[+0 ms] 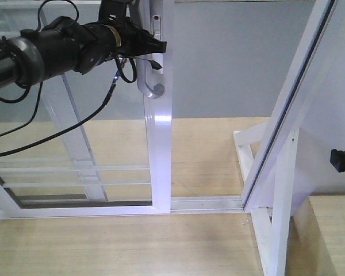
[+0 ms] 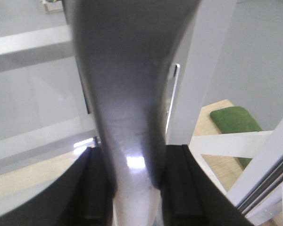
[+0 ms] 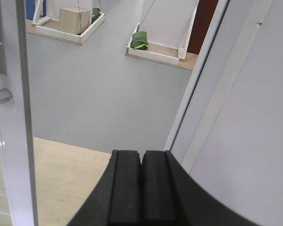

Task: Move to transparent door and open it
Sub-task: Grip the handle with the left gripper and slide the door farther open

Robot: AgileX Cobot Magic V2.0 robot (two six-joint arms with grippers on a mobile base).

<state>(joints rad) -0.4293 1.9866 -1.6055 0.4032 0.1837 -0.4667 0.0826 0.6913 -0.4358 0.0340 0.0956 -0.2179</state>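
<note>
Front view: your left pincer (image 1: 154, 47) meets the pull handle (image 1: 152, 85) on the transparent door (image 1: 159, 149). Left wrist view: it's clamped tight on that handle. Right wrist view: your right pincer (image 3: 141, 188) is pressed together and holds nothing, with the door stile at far left.

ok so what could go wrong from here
1. The left gripper clamps the smooth curved handle; it may slip off when pulling sideways.
2. The loose cable hangs in front of the door and could snag.
3. The right gripper, shut, sits near the frame post and might bump it.
</note>
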